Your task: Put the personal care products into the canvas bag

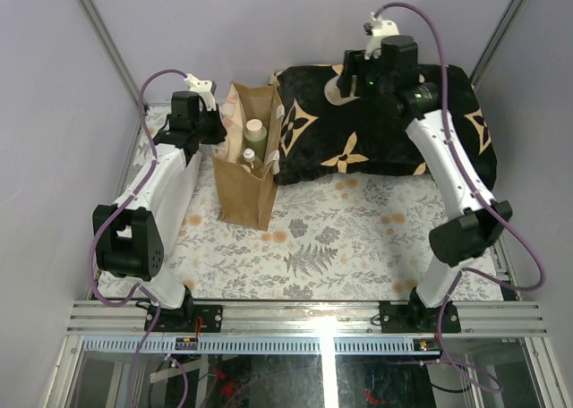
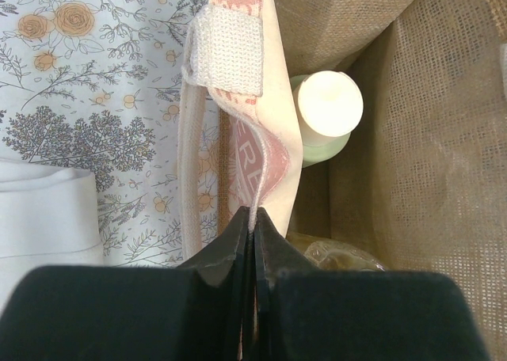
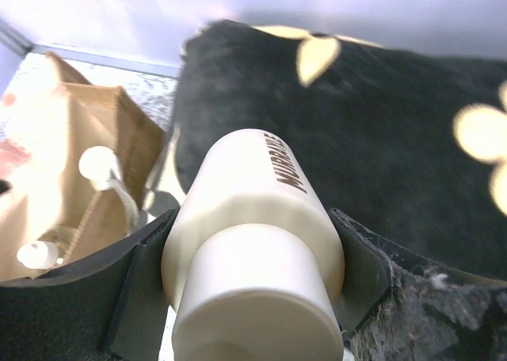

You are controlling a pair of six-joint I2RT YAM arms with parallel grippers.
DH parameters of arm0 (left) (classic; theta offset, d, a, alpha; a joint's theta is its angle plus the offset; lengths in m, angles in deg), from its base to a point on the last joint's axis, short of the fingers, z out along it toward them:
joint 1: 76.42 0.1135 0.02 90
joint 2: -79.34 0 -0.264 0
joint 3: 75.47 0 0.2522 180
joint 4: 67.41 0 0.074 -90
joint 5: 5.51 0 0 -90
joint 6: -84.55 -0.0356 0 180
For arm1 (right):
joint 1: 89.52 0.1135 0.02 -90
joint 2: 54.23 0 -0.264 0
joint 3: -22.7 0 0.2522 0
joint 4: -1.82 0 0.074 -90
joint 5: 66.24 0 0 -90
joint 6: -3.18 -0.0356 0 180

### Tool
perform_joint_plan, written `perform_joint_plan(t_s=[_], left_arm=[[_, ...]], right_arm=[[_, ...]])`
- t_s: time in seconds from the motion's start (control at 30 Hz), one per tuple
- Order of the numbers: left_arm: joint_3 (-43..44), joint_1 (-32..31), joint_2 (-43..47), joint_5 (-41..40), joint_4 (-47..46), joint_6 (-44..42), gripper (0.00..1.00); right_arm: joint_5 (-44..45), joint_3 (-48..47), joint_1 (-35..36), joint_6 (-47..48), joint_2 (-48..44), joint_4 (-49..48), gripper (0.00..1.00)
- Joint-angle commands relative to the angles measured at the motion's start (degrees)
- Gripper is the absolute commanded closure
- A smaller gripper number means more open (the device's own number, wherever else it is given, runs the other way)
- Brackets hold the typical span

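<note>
A: So, status?
B: right gripper (image 3: pixel 255 258) clenched on cream-beige plastic bottle (image 3: pixel 245 210) above black flowered cushion (image 3: pixel 396 139); left gripper (image 2: pixel 255 226) pinches tall tan canvas bag (image 1: pixel 240 198) rim.
A: Next — carry toward 8 o'clock, release over bag mouth.

In the overhead view, the left arm (image 1: pixel 157 189) at the left of the frame and the right arm (image 1: pixel 443 157) at the right share one build: white tapered link shells between bulky black joint housings, on black base blocks (image 1: pixel 192 317) near the bottom edge. A thin purple cable (image 1: pixel 148 90) loops along each arm up to a small white fitting (image 1: pixel 201 88). The left gripper (image 2: pixel 253 214) has smooth matte-black wedge fingers; the right gripper (image 3: pixel 252 222) has dark grey, lint-flecked ones.
</note>
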Motion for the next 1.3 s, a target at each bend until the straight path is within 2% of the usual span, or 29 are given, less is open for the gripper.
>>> perform_joint_plan(t_s=[0.0,0.2,0.43,0.53,0.93,1.27], left_arm=[[0.53,-0.52,0.07,-1.22,-4.9,0.62,1.0],[-0.78,-0.51,0.92,-1.63,-5.63,1.31,1.0],[-1.27,-0.62,1.61,-1.91,-5.88,1.23,1.0],[-1.4,-0.54,1.71,-1.87,-5.86,1.23,1.0],[0.24,-0.55,0.94,-1.44,-4.48,0.12,1.0],[1.34,-0.55,0.31,-0.98,-3.1,-0.9,1.0]], right_arm=[[-6.59,-12.06,4.81,2.7,4.75,-10.82,0.85],[-12.82,-21.12,9.29,2.0,10.6,-13.49,0.84],[-20.56,-20.6,12.43,-0.64,11.92,-19.17,0.83],[-22.76,-20.32,13.39,-0.98,13.54,-18.3,0.83],[-19.97,-19.84,17.29,3.21,20.81,-8.88,0.85],[-10.81,-30.02,20.74,9.5,28.21,2.21,0.85]])
